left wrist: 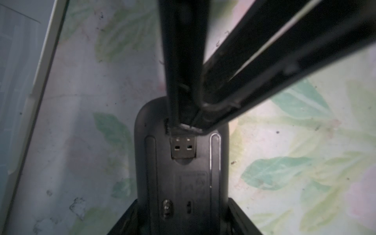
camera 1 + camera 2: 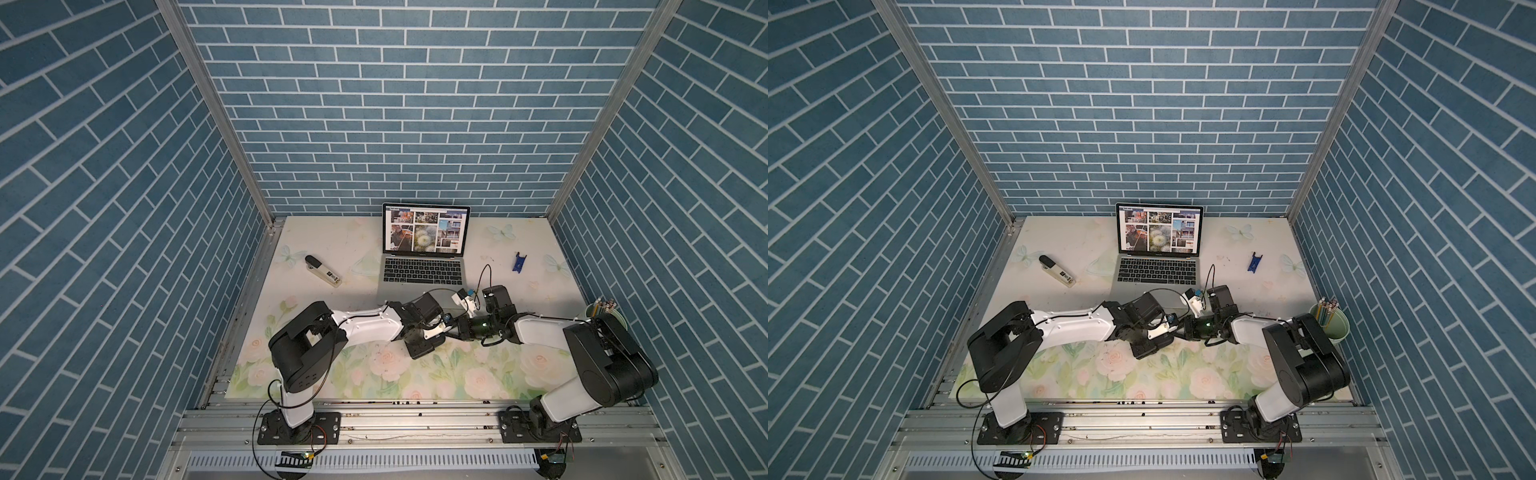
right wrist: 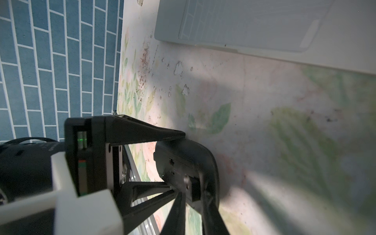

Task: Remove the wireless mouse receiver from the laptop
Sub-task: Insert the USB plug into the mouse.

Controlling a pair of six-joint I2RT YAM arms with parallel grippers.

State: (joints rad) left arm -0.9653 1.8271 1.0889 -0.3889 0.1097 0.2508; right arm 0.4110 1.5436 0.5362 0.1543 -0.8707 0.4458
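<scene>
Top views both show the laptop [image 2: 422,270] open at the far middle of the flowered surface [image 2: 332,237], its screen lit and nothing we can make out projecting from its sides. The left arm [image 2: 365,324] and right arm [image 2: 540,332] reach toward each other and meet just near of the middle of its near edge. We judge they meet so that one can steady what the other works on. A stapler [image 2: 323,271] on the left and a blue plastic piece [image 2: 518,263] on the right lie well apart from the arms.

Left wrist view explains the meeting. The left hand [image 1: 183,207] clasps the mouse [image 1: 160,173] by its sides with the underside turned toward the lens, which exposes the storage recess. The wireless mouse receiver [image 1: 183,147] lies in that recess with its metal plug showing, so it is out of the laptop. The right hand [image 1: 188,125] has both fingers converged on the receiver's cap end. Whether they pinch it or only rest there, we cannot tell.

Right wrist view looks along the surface. The left hand's fingers bracket the mouse [image 3: 195,160] on two sides, holding it firm against a push. The laptop [image 3: 264,30] sits farther off, apart from both hands. We judge the removal done, and what remains is seating the receiver and letting go.
</scene>
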